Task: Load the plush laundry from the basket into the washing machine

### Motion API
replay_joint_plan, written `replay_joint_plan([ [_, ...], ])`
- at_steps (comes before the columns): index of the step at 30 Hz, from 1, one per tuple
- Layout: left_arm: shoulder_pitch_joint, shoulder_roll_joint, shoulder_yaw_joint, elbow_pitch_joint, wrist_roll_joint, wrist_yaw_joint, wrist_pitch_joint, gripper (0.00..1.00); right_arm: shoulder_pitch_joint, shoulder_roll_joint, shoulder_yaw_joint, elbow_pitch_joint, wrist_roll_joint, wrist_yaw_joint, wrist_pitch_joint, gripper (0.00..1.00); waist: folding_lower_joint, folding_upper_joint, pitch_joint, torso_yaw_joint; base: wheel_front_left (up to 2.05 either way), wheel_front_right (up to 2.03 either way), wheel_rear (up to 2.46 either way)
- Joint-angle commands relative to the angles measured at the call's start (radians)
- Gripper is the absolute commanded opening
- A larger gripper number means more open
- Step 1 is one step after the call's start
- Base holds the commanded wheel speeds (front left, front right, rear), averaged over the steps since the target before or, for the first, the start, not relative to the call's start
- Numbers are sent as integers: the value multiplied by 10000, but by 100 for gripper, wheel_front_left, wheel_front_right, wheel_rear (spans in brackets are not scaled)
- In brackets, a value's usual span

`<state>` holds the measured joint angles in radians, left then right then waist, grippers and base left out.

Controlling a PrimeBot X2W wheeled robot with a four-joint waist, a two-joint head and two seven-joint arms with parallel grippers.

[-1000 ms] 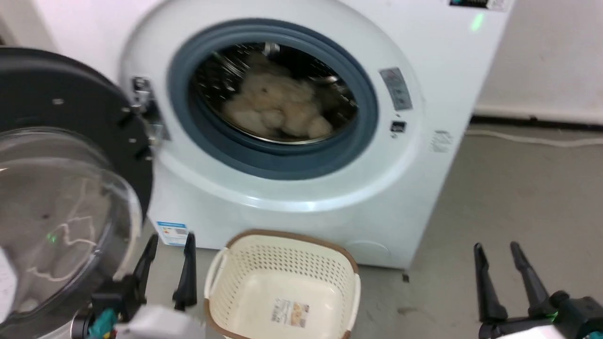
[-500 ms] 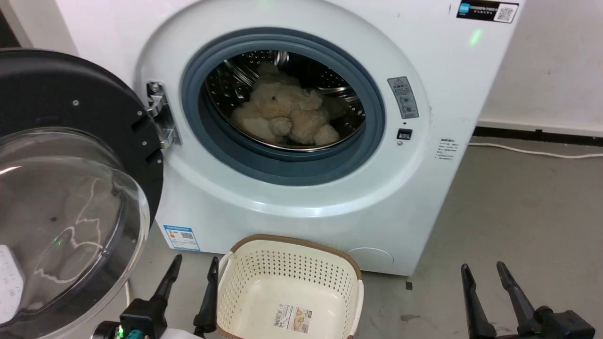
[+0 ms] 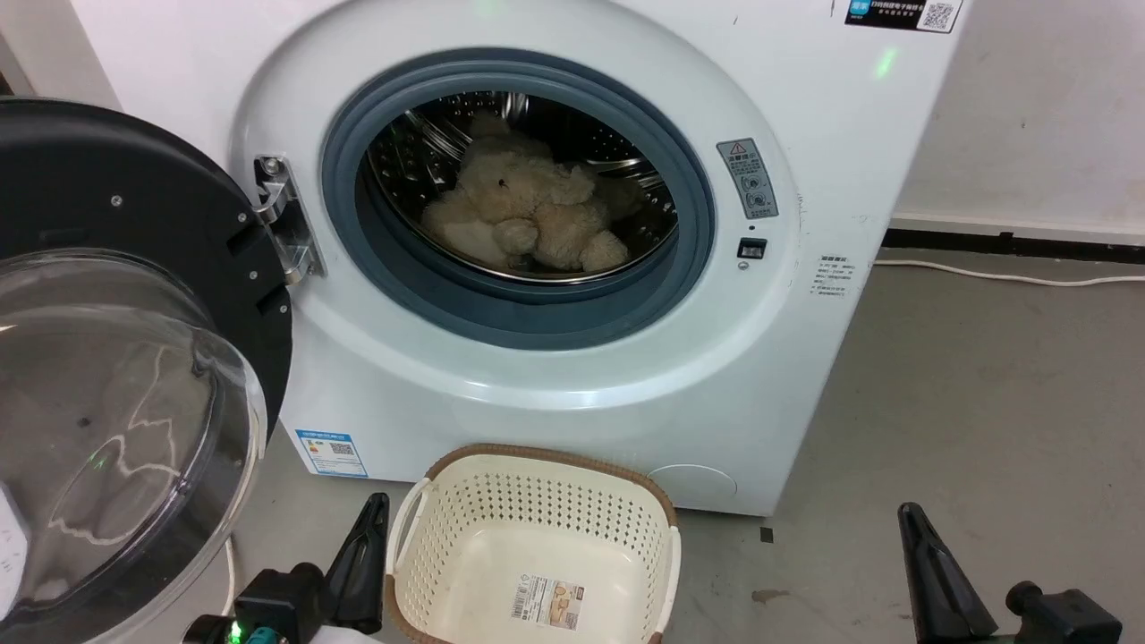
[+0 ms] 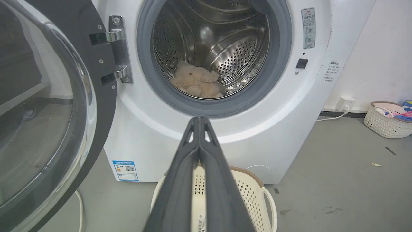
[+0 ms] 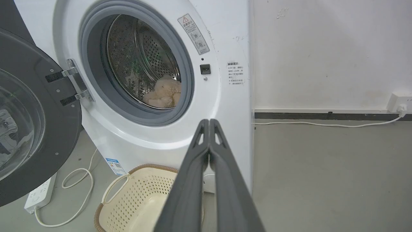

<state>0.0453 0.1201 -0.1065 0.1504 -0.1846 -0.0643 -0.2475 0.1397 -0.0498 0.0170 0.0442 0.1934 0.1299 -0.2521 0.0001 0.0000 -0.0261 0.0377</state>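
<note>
Lying low in the drum (image 3: 420, 152) of the washing machine (image 3: 787, 358), the plush laundry (image 3: 523, 210) sits well apart from both closed tools.

Head view: the toy rests behind the washing machine's grey seal (image 3: 528, 313), door (image 3: 134, 206) swung open; the basket (image 3: 537, 452) stands on the floor (image 3: 984, 376) just before the washing machine, left tool (image 3: 374, 503) beside its handle (image 3: 407, 523), right tool (image 3: 911, 517) off past the washing machine's right corner. Left wrist view: left tool (image 4: 199, 119) fingers pressed tip to tip, holding nothing, below the porthole. Right wrist view: right tool (image 5: 209, 121) likewise closed, holding nothing.
</note>
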Motion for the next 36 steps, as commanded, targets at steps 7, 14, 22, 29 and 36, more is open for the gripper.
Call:
replay_joint_plan([
  [7, -40, -55, 89, -121, 159, 57, 153, 0, -119, 0, -13, -39, -159, 1, 178, 0, 0, 0, 15, -21, 0, 0, 0],
  [14, -66, -94, 149, -206, 262, 93, 296, 0, -197, -1, -23, -64, -268, 1, 322, 0, 0, 0, 30, -43, 0, 0, 0],
  [22, -94, -139, 218, -303, 380, 134, 458, 0, -287, -1, -34, -92, -393, 2, 486, 0, 0, 0, 47, -68, 0, 0, 0],
  [29, -120, -179, 278, -388, 484, 170, 601, 0, -365, -1, -43, -117, -502, 2, 630, 0, 0, 0, 63, -90, 0, 0, 0],
  [36, -145, -219, 337, -473, 588, 206, 744, 0, -444, -1, -53, -142, -611, 3, 774, 0, 0, 0, 78, -112, 0, 0, 0],
])
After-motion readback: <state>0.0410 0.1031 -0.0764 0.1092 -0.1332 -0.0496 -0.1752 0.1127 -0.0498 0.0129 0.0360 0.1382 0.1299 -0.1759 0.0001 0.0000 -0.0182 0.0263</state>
